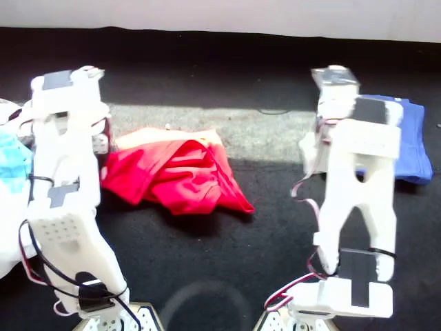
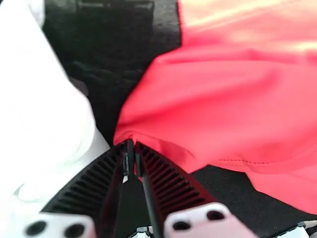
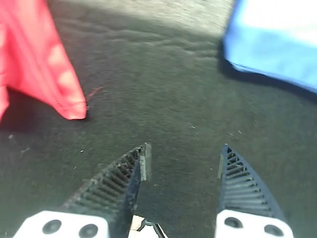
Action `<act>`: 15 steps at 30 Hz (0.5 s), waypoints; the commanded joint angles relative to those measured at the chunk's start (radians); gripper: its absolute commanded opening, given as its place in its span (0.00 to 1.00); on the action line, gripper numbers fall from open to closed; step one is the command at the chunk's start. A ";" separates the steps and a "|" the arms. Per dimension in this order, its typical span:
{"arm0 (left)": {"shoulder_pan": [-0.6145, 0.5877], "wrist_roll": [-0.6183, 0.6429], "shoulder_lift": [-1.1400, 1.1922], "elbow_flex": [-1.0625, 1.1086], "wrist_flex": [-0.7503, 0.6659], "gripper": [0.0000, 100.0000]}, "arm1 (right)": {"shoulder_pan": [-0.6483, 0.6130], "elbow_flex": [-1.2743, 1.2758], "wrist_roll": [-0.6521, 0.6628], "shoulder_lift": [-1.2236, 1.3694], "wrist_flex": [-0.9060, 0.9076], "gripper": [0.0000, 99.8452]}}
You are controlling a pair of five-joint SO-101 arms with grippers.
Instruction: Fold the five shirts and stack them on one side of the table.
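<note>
Tabletop black; left hand seemingly pinches red shirt; right hand gapes.

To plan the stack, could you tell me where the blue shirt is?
High view: the blue shirt lies on the right, just beyond the right arm, apart from the red shirt.

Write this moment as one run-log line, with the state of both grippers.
left gripper: shut on red shirt edge | right gripper: open over bare table | blue shirt: folded, by right arm
</note>
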 commanded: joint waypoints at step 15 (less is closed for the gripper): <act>-0.099 0.002 -0.067 -0.004 0.017 0.19 | -0.516 0.532 -0.015 -0.044 -0.503 0.31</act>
